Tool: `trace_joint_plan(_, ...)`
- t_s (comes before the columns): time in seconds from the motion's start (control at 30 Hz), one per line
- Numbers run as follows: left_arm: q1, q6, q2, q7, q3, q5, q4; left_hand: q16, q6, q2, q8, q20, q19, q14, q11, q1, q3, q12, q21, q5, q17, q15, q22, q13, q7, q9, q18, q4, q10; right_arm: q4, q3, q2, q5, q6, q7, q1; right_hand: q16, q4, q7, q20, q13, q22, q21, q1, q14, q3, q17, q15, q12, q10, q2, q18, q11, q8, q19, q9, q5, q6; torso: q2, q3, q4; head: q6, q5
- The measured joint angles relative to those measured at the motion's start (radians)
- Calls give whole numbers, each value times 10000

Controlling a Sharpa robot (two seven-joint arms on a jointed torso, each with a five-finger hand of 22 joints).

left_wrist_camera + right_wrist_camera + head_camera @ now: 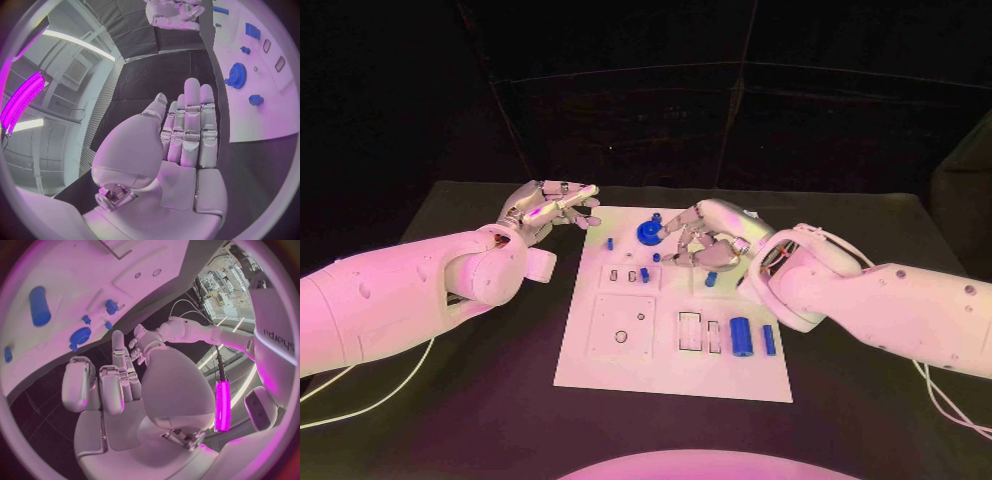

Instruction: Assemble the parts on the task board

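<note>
The white task board lies in the middle of the black table. A blue gear stands near its far edge, also seen in the left wrist view and the right wrist view. Two blue cylinders lie at the board's near right. My right hand hovers over the far part of the board just right of the gear, fingers partly bent, with nothing in them. My left hand floats off the board's far left corner, flat with its fingers stretched out, holding nothing.
Small blue pegs and short pieces dot the board's middle. A square recess and slots sit in its near half. Black table surrounds the board. White cables trail off at the near left.
</note>
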Motion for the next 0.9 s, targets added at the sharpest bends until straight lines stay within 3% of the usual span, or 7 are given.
trace_joint_plan(0.13, 177, 459, -47, -781, -1, -866, 131, 1869, 9, -44, -37, -168, 567, 83, -52, -601, -294, 56, 506, 0, 1680, -87, 271, 138, -13, -3, -1, 295, 165, 112, 50, -431, 915, 143, 254, 414, -172, -66, -122, -139, 1631, -18, 0, 79, 35, -214, 0, -145, 1982, 494, -17, -1, -185, 191, 17, 29, 366, 353, -83, 16, -21, -6, 27)
trace_joint_plan(0.27, 412, 985, -16, -2087, 5, -2198, 300, 7567, 243, -54, 238, -546, 1783, 54, -351, -1112, -706, 1107, 1815, 0, 7814, -391, 1096, 832, -326, 123, -1, 706, 1118, 121, 56, -845, 1889, 368, 414, 659, -172, 23, -196, -154, 5797, -76, 0, 103, 15, -601, 7, -166, 6748, 411, 289, -2, -184, 408, 31, 9, 543, 617, -193, 44, -30, -63, 70)
trace_joint_plan(0.33, 522, 1135, 1, -2763, 5, -2762, 378, 9780, 362, -7, 511, -749, 2457, 56, -490, -1243, -915, 1945, 3893, 52, 9723, -568, 3259, 1458, -446, 233, -192, 915, 1330, 114, 56, -972, 2231, 473, 439, 729, -172, 93, -219, -153, 6510, -76, 0, 8, 15, -671, 8, -167, 7603, 459, 385, -1, -222, 554, 31, 31, 486, 812, -242, 58, -30, -88, 77)
trace_joint_plan(0.47, 799, 1442, 77, -4368, 3, -3986, 558, 11039, 491, 211, 1040, -902, 2673, 94, -701, -1570, -1271, 3627, 6536, 34, 10095, -646, 6258, 2858, -574, 477, -495, 1361, 1076, 84, 63, -1235, 2805, 665, 423, 830, -122, 236, -415, -226, 7357, -88, 0, -78, 6, -813, 7, -260, 8639, 620, 605, -2, -315, 1045, 29, 223, 365, 1377, -327, 97, -42, -125, 134)
trace_joint_plan(0.63, 1250, 1839, 461, -6219, -214, -5472, 642, 11497, 124, 309, 2582, -1026, 2332, 66, -854, -1616, -2190, 8893, 8416, 34, 10102, -891, 8299, 7901, -886, 1465, -622, 2163, 128, -15, 62, -1417, 3263, 817, 279, 882, -112, 320, -661, -435, 7756, -120, 0, -103, 46, -1202, 7, -447, 9123, 590, 751, -1, -507, 1794, 36, 688, 434, 1646, -424, 147, -85, -162, 176)
trace_joint_plan(0.73, 1555, 2124, 844, -7185, -532, -6258, 551, 11560, -122, 484, 3176, -1005, 2394, 66, -854, -1655, -2404, 9773, 9131, 35, 10101, -891, 9262, 8832, -898, 1895, -772, 2314, 128, -91, 60, -1467, 3428, 852, 154, 899, -82, 286, -714, -435, 7869, -122, 0, 7, 31, -1268, 6, -472, 9258, 596, 861, -1, -514, 2008, 36, 865, 604, 1518, -481, 162, -105, -177, 196)
trace_joint_plan(0.9, 1814, 2578, 1563, -8339, -761, -7487, 261, 11560, -555, 674, 3731, -973, 2527, 65, -855, -1571, -2543, 9996, 9697, 35, 10101, -890, 10043, 9056, -887, 2346, -930, 2267, 129, -278, 55, -1479, 3617, 818, -56, 907, -82, 78, -524, -473, 7756, -333, -127, 352, 16, -1263, 6, -487, 9086, 420, 989, -2, -407, 2050, -7, 1008, 1109, 874, -534, 169, -124, -189, 222)
